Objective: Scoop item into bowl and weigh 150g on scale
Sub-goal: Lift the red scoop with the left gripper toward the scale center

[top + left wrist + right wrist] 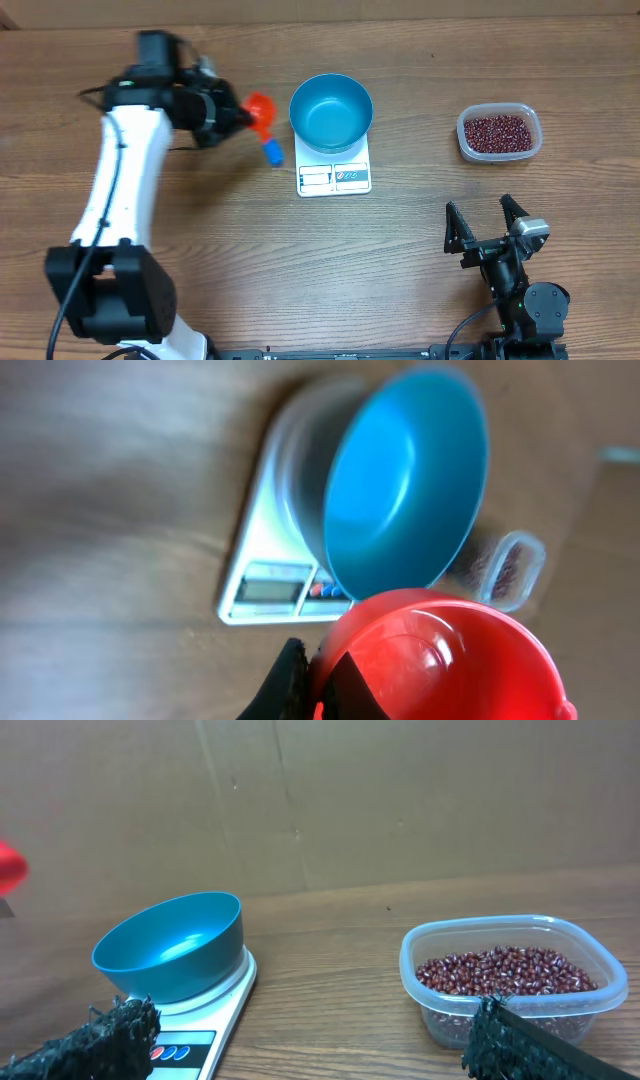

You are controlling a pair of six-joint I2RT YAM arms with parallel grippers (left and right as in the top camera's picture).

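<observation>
Beans (498,132) in clear tub (500,158) | blue bowl (331,110) on scale (335,179)

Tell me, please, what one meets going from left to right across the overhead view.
Left fingers → red scoop → blue bowl → clear tub holding the beans.

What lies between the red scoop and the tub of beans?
Going right from the red scoop: the blue bowl on the white scale, then bare tabletop up to the tub of beans. The overhead view shows it.
</observation>
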